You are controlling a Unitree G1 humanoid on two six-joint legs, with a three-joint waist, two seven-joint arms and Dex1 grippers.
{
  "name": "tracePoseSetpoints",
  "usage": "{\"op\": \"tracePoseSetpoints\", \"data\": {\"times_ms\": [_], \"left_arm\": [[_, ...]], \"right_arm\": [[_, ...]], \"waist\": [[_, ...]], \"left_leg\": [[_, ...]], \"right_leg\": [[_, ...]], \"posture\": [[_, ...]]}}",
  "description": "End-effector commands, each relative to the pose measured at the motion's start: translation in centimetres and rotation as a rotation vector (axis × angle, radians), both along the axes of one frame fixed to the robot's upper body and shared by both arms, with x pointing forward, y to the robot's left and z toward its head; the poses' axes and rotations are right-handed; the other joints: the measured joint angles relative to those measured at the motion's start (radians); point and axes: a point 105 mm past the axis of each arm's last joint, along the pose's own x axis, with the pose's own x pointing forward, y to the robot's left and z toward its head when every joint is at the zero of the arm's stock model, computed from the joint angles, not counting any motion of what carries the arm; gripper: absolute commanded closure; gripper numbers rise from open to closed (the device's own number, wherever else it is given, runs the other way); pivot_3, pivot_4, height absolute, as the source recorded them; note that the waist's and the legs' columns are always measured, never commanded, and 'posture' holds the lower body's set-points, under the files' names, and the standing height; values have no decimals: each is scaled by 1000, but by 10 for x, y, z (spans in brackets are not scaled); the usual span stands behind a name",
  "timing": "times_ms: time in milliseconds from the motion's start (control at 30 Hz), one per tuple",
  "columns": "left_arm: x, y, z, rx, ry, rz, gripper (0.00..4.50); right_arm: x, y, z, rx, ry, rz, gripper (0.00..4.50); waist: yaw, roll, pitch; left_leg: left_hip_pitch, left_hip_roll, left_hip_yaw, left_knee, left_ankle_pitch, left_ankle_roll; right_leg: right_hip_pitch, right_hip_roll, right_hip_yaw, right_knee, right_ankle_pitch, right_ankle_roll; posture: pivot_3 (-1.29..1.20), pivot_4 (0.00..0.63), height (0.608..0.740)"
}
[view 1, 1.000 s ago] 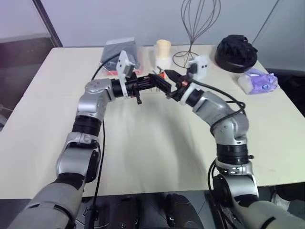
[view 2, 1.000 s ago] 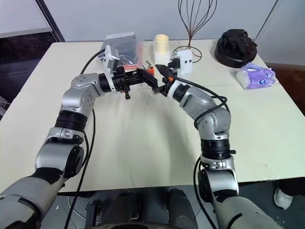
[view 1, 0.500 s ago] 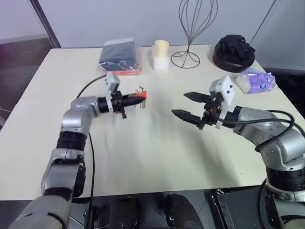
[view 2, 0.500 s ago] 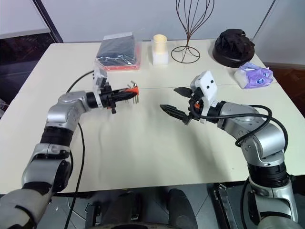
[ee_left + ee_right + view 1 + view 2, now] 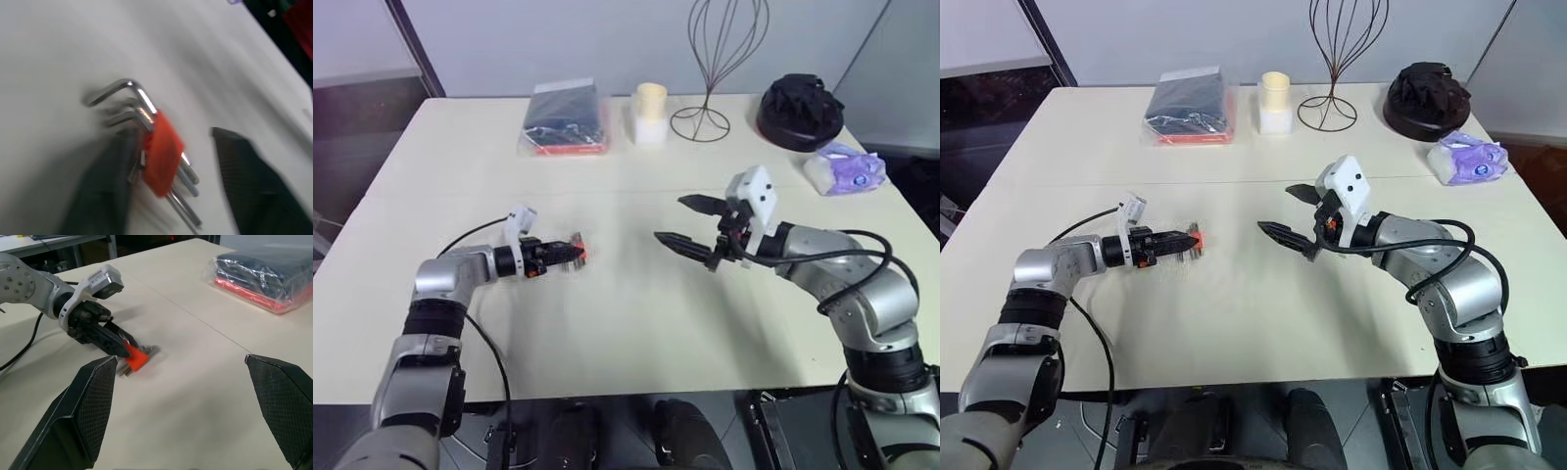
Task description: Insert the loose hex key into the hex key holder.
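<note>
- Hex key holder (image 5: 161, 155): where is it?
- Lying on the table (image 5: 626, 333), at about 9 o'clock from the right gripper (image 5: 670, 217) and well apart from it. The left gripper (image 5: 1181, 241) reaches in from the holder's 9 o'clock side, low over the table.
- Is the left gripper pinching it?
- No. In the left wrist view, its 2 fingers (image 5: 98, 196) are spread. The red block lies between them, close against 1 finger, with a clear gap to the other. I read that as let go, or nearly so.
- And the right gripper?
- Spread wide, holding nothing, hanging above the table.
- Is the loose hex key in the holder?
- I cannot tell it apart from the others. Several bent grey keys stick out of the block, their short ends pointing toward 10 o'clock in the wrist view. I judge the insertion done or all but done.
- How would the holder handle if it needs another grip?
- It looks light and stiff, so it would slide on the smooth table under a small push. The keys are thin, hard and slick, so they are poor to pinch. The flat plastic sides of the block are the better hold. Squeezing across the long shanks might work a key loose, so I would keep the fingers off them.
</note>
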Motion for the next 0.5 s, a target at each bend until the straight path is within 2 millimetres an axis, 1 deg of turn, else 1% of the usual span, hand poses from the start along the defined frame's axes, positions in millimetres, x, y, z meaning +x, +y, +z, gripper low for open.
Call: {"op": "tracePoseSetpoints", "data": {"times_ms": [33, 67, 167, 300, 367, 500], "left_arm": [[9, 8, 9, 68, -55, 28, 168], [12, 13, 8, 113, -73, 49, 75], [18, 32, 9, 233, -141, 100, 75], [17, 61, 25, 426, -314, 126, 75], [12, 65, 35, 467, -387, 111, 75], [1, 57, 68, 359, -533, 142, 75]], "right_arm": [[-2, 2, 12, 10, -58, 11, 143], [-2, 1, 11, 10, -57, 9, 143], [-3, 0, 10, 8, -55, 5, 143], [-6, -4, 8, -2, -47, -3, 143], [-7, -7, 6, -9, -41, -4, 143], [-9, -17, 0, -23, -21, -15, 143]], "waist": [[0, 0, 0], [-1, 0, 0], [-4, 0, 0], [-8, 0, 0], [-4, 0, 0], [7, 0, 0]], "left_leg": [[0, 0, 0, 0, 0, 0], [0, 0, 0, 0, 0, 0], [0, 0, 0, 0, 0, 0], [1, 1, 0, -1, 0, 0], [1, 1, 0, -2, 0, 0], [0, 0, 0, -1, 0, 0]], "right_leg": [[0, 0, 0, 0, 0, 0], [0, 0, 0, 0, 0, 0], [0, -1, 0, 0, 0, 0], [-1, 0, 1, 0, 0, 0], [-1, -1, 1, 0, 0, 0], [0, -4, 1, -1, 0, 0]], "posture": [[0, 150, 740], [0, 150, 740], [0, 150, 740], [0, 150, 740], [0, 150, 740], [0, 150, 740]]}}
